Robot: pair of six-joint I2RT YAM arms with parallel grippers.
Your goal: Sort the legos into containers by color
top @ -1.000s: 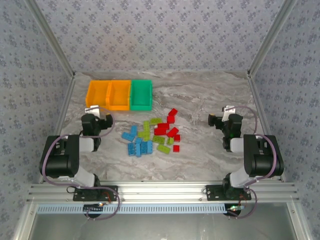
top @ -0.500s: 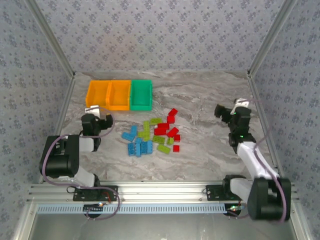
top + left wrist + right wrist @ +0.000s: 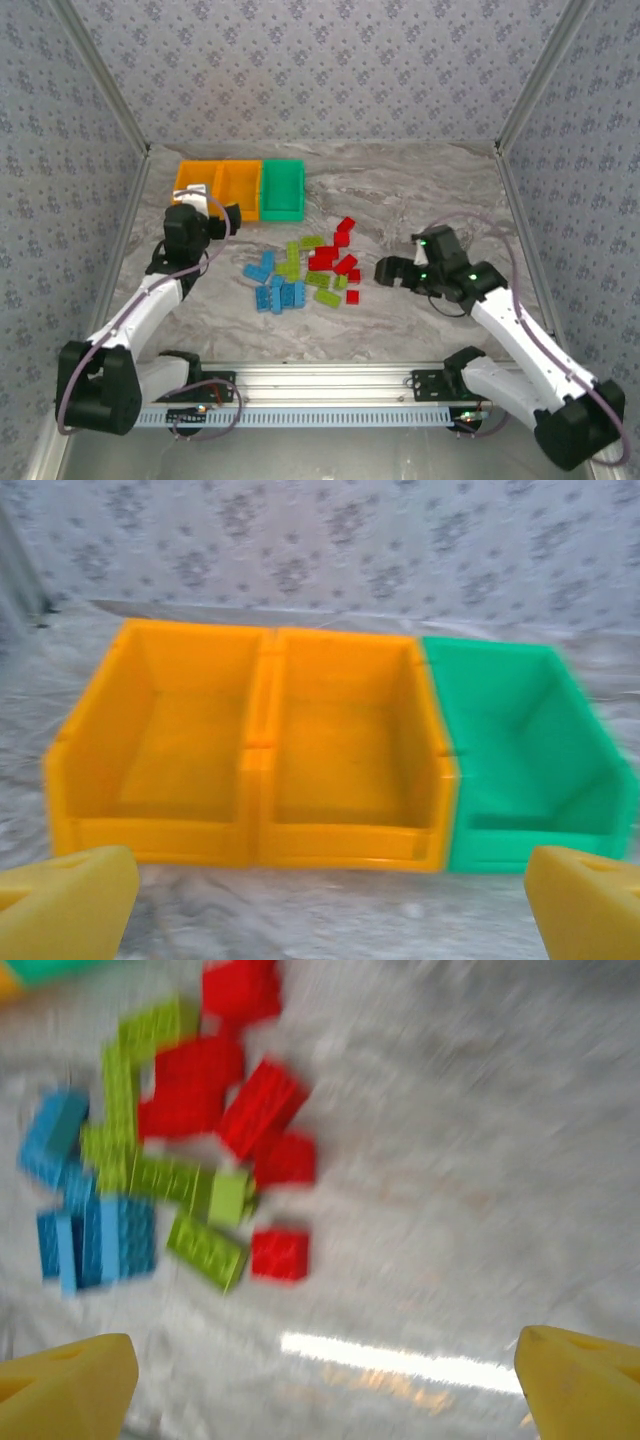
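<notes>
Three bins (image 3: 238,212) stood joined in a row at the far left of the grey marbled bench (image 3: 430,200). We counted two orange ones, with the green bin (image 3: 500,710) at the right end, all open-topped with low front walls. About two dozen legos (image 3: 305,268) lay loose near the middle of the bench, in front of the bins and apart from them. We made them out as small studded bricks: blue ones (image 3: 274,296) to the left, lime green (image 3: 293,262) in the middle and red (image 3: 345,264) to the right, several touching. The left pincer (image 3: 330,895) faced the bins with its yellow fingertips (image 3: 65,895) spread wide, holding nothing. The right pincer (image 3: 325,1375) hung right of the red bricks, likewise spread open and holding nothing; its wrist view was blurred.
</notes>
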